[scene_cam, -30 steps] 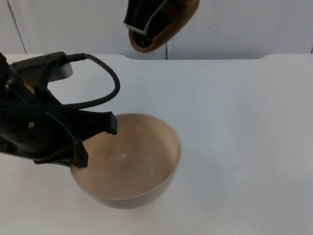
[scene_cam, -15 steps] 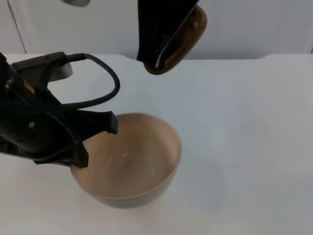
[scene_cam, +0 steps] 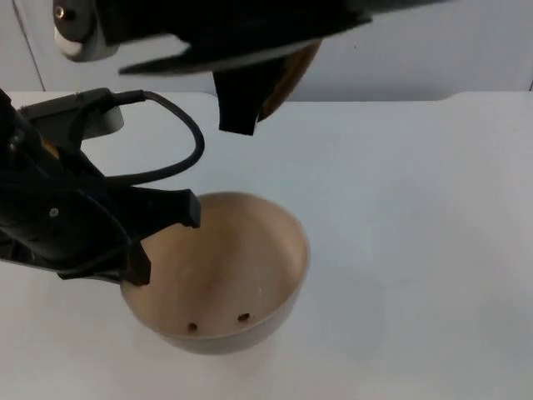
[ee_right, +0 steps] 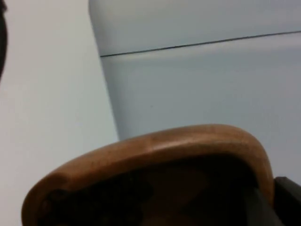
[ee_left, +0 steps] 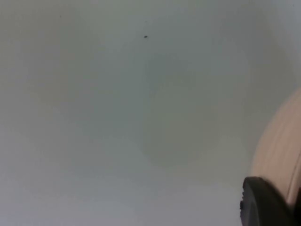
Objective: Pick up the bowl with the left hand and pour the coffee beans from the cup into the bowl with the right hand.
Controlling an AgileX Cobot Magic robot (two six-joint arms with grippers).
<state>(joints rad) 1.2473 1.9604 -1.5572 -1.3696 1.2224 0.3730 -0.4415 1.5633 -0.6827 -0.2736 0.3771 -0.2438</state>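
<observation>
while i am holding the bowl (scene_cam: pixel 218 275) by its rim with my left gripper (scene_cam: pixel 162 242), one finger inside the wall and one outside, pinching it, i am tipping the wooden cup (scene_cam: pixel 287 71) with my right gripper (scene_cam: pixel 250 92) above and behind it. from the top view, the right fingers seem to be pressed against the cup, one black finger (scene_cam: pixel 237 104) running down its near side; in the right wrist view the cup's thick brown rim (ee_right: pixel 155 150) is arching just beyond my fingertip, with dark beans inside near the mouth.

two coffee beans (scene_cam: pixel 218 322) are lying in the bottom of the bowl, toward the wall farthest from my right fingers and beside my left ones. i judge the pour as only starting, with most beans probably inside the cup.

to do this well, i am thinking the cup's mouth needs to sit over the bowl's middle, not beyond its far rim, and the tilt should grow slowly so beans fall in a narrow stream. my left fingers should be keeping the bowl level and steady. in the left wrist view the bowl's pale outer wall (ee_left: pixel 282 155) is touching my fingertip, with white table (ee_left: pixel 117 117) beyond.
</observation>
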